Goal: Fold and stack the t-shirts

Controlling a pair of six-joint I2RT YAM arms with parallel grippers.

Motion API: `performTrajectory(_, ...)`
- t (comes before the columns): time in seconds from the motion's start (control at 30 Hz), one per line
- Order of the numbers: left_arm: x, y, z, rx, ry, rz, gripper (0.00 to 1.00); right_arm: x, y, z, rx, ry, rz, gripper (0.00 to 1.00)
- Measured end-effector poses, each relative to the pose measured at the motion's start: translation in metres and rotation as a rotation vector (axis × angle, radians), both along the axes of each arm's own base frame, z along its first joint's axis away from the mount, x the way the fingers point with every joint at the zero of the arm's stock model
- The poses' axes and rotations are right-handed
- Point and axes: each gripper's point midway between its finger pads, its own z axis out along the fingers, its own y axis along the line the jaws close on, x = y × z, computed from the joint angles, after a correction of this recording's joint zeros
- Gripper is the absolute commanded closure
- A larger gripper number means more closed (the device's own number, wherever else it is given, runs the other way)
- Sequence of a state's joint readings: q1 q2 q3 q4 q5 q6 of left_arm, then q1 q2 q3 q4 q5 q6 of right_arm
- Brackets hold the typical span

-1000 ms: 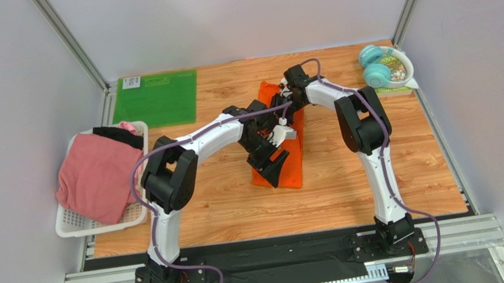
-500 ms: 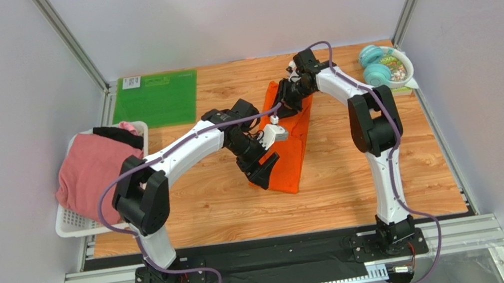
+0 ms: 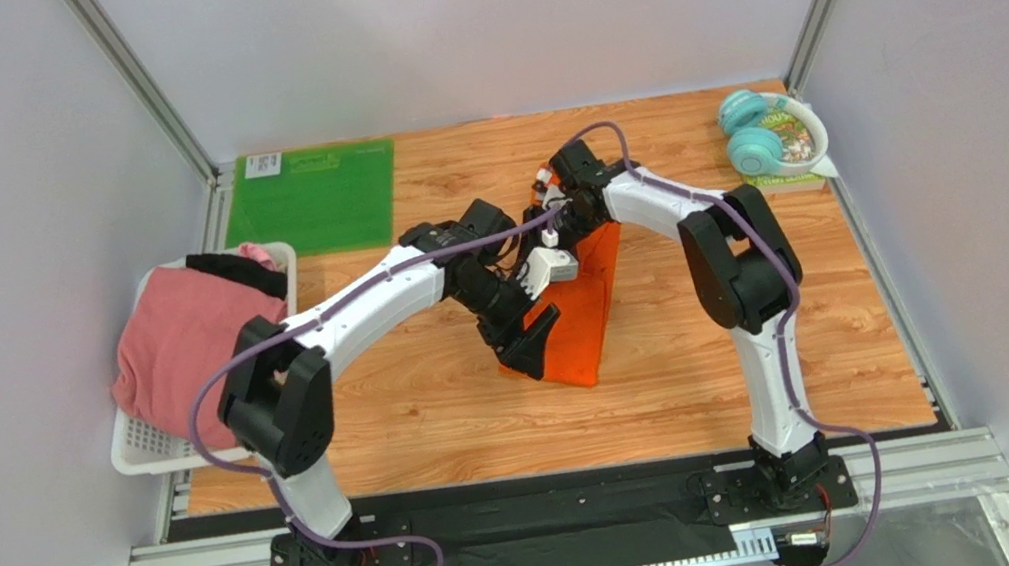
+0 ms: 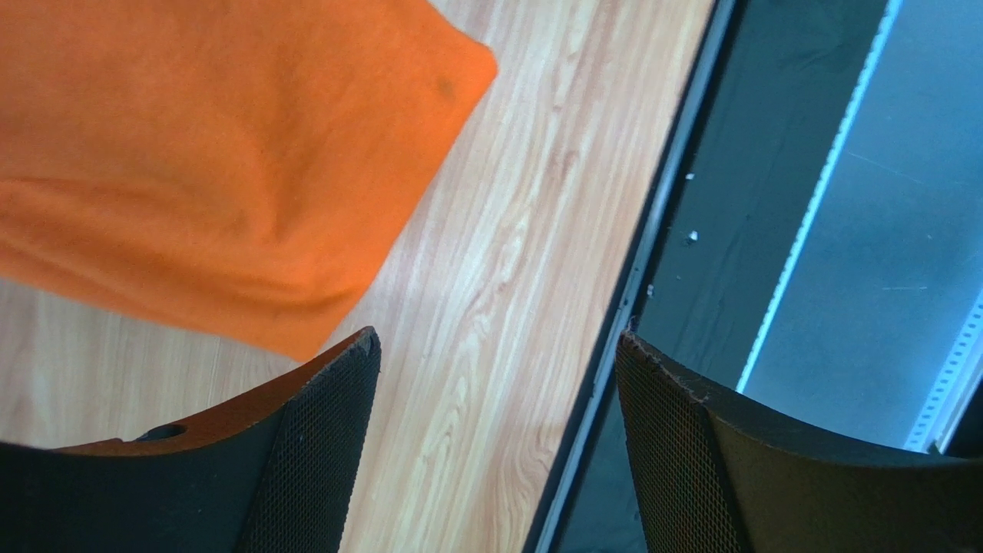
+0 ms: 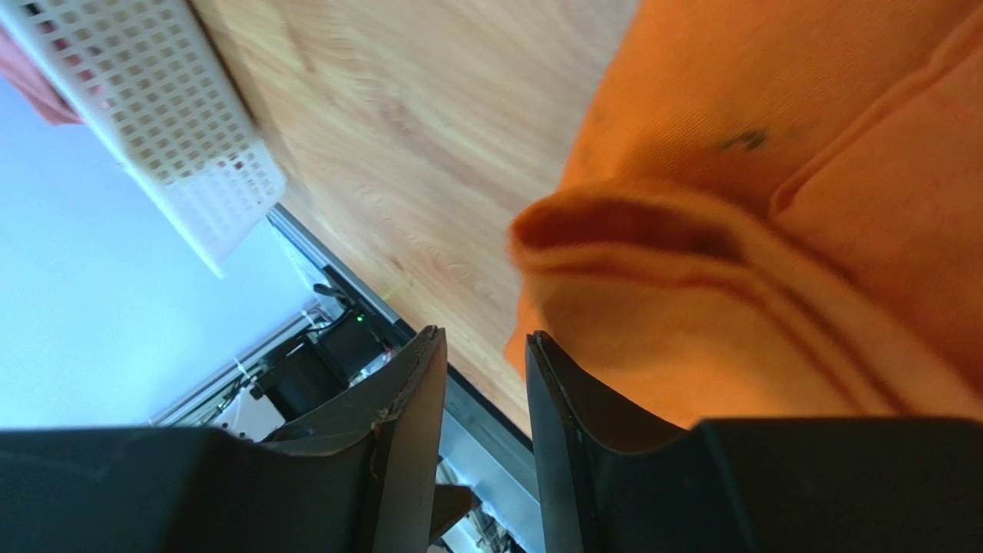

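Observation:
The bright orange t-shirt lies as a narrow folded strip on the wooden table; it also shows in the left wrist view and the right wrist view. My left gripper is open and empty at the strip's near left edge, well above the table. My right gripper is at the strip's far end, its jaws slightly apart with nothing between them. The dusty pink t-shirt and the black t-shirt lie in the white basket at the left.
A flat green mat lies at the far left corner. Teal headphones rest on a plate at the far right. The basket's corner shows in the right wrist view. A black rail runs along the table's near edge.
My right gripper shifted a little near the shirt's far end. The orange strip is about as wide as before. My left arm's elbow moved left; its gripper barely shifted.

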State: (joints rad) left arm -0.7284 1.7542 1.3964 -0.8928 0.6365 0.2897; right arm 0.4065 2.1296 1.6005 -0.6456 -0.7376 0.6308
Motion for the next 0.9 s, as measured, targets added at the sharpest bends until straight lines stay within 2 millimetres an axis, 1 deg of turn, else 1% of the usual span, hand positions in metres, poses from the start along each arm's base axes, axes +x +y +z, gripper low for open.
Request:
performTrajectory(0.1,0.004,-0.003,-0.031,0.049,0.051,0.001,0.2,-0.002,0.001,-0.023,-0.018,0.043,0.004,0.63)
performTrajectory(0.13,0.006,-0.004,-0.046,0.078,0.076,0.001,0.2,-0.002,-0.001,-0.031,-0.026,0.059,0.0,0.63)
performTrajectory(0.23,0.009,-0.002,-0.079,0.146,0.125,0.004,0.2,0.0,-0.006,-0.044,-0.039,0.085,-0.012,0.63)
performTrajectory(0.27,0.009,-0.003,-0.084,0.151,0.143,0.005,0.2,0.001,-0.007,-0.047,-0.039,0.093,-0.016,0.63)
performTrajectory(0.4,0.022,-0.007,-0.082,0.147,0.133,0.019,0.21,0.012,-0.01,-0.049,-0.032,0.093,-0.03,0.63)
performTrajectory(0.5,0.024,-0.006,-0.082,0.146,0.135,0.023,0.21,0.024,-0.015,-0.05,-0.029,0.09,-0.048,0.64)
performTrajectory(0.57,0.025,-0.006,-0.083,0.141,0.136,0.025,0.21,0.031,-0.018,-0.05,-0.028,0.089,-0.059,0.61)
performTrajectory(0.63,0.025,-0.005,-0.082,0.136,0.135,0.028,0.21,0.039,-0.022,-0.048,-0.027,0.084,-0.068,0.56)
performTrajectory(0.73,0.025,-0.005,-0.082,0.129,0.128,0.027,0.21,0.044,-0.029,-0.044,-0.037,0.069,-0.075,0.56)
performTrajectory(0.83,0.024,-0.003,-0.082,0.126,0.117,0.026,0.21,0.048,-0.041,-0.037,-0.055,0.043,-0.096,0.56)
performTrajectory(0.9,0.022,-0.001,-0.082,0.128,0.115,0.027,0.21,0.042,-0.054,-0.03,-0.066,0.04,-0.117,0.56)
